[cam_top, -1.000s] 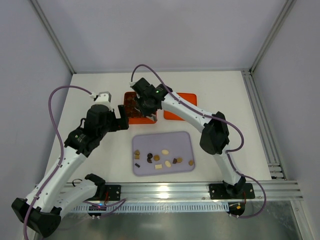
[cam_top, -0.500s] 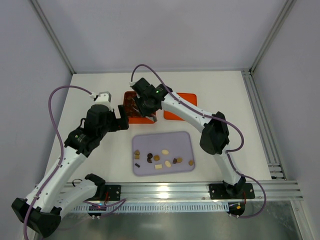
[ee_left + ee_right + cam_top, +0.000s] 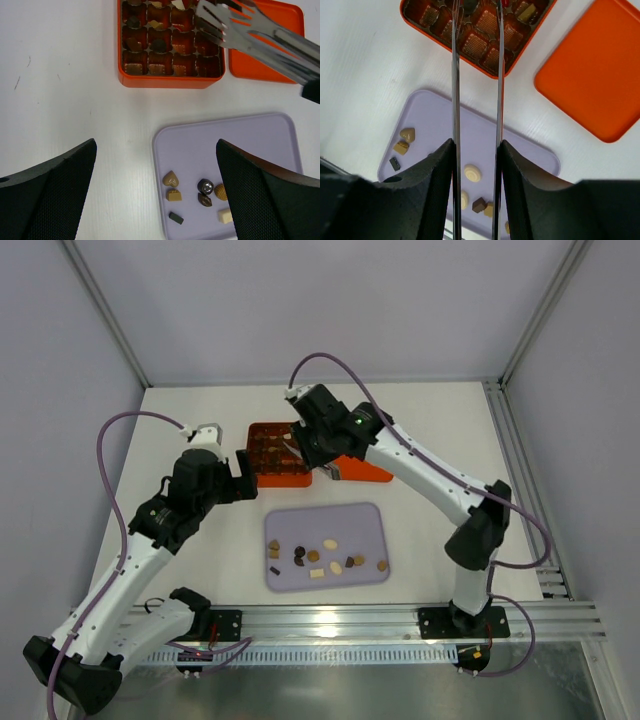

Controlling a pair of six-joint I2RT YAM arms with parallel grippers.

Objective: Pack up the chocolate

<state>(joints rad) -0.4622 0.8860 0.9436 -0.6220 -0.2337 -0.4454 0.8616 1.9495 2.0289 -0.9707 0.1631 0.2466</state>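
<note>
Several small chocolates (image 3: 325, 552), dark brown, tan and cream, lie on a lavender tray (image 3: 340, 520); they also show in the left wrist view (image 3: 202, 190) and the right wrist view (image 3: 472, 173). The orange gridded box (image 3: 262, 478) holds a few pieces (image 3: 157, 45). My right gripper (image 3: 297, 443) carries long metal tong blades. Their tips (image 3: 476, 5) hover over the box's far right cells, apart, with nothing clearly held. My left gripper (image 3: 245, 472) is open and empty, to the left of the box and over the bare table.
The flat orange lid (image 3: 362, 468) lies right of the box, partly under the right arm, and shows in both wrist views (image 3: 250, 65) (image 3: 597, 75). The white table has walls at the back and sides, and a rail along the right edge (image 3: 525, 500).
The right arm has swung out to the right and risen, so its tongs now sit over the box's far right part. More of the box shows. The left arm has not moved.
</note>
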